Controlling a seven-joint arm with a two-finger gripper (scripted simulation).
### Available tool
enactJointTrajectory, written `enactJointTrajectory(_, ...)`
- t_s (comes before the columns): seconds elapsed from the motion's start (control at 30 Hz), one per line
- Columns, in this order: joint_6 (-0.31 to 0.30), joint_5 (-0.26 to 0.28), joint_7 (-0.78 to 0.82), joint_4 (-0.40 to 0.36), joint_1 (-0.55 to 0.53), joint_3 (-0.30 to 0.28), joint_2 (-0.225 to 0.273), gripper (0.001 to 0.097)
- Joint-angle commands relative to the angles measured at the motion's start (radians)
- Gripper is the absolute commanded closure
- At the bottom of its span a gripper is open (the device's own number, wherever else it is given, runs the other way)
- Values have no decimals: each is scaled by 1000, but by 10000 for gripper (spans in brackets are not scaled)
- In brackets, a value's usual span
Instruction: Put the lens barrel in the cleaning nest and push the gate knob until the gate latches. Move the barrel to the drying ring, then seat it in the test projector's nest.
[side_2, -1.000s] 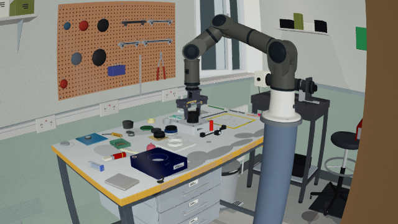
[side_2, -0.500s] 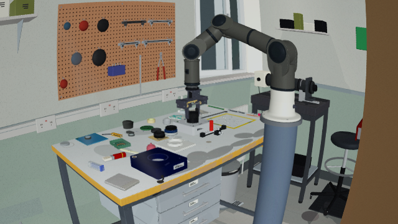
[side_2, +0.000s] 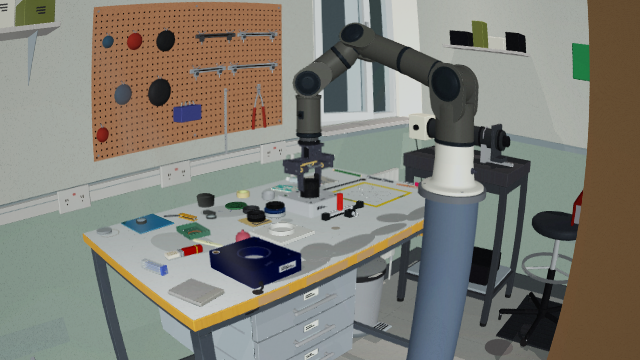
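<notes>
The black lens barrel (side_2: 310,187) stands upright on the white cleaning-nest block (side_2: 314,204) near the middle of the bench. The barrel is gripped by my gripper (side_2: 309,181), which reaches straight down over it. The gate rod with its black knob (side_2: 343,212) lies on the bench just right of the block. The white drying ring (side_2: 282,229) sits on a pale plate in front of the block. The dark blue test projector (side_2: 255,260) with its round nest is near the bench's front edge.
The robot's blue pedestal (side_2: 444,270) stands at the bench's right end. A red cylinder (side_2: 340,200) stands by the gate rod. Black caps and a blue-rimmed lens (side_2: 274,207) lie left of the block. A grey pad (side_2: 196,291) lies at the front corner.
</notes>
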Motion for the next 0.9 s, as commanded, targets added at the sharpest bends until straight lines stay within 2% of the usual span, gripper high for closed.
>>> enactJointTrajectory(0.0,0,0,0,0,0,0,-1,766)
enactJointTrajectory(0.23,0,0,0,0,0,0,-1,906)
enactJointTrajectory(0.87,10,-6,3,1,2,-5,-13,906)
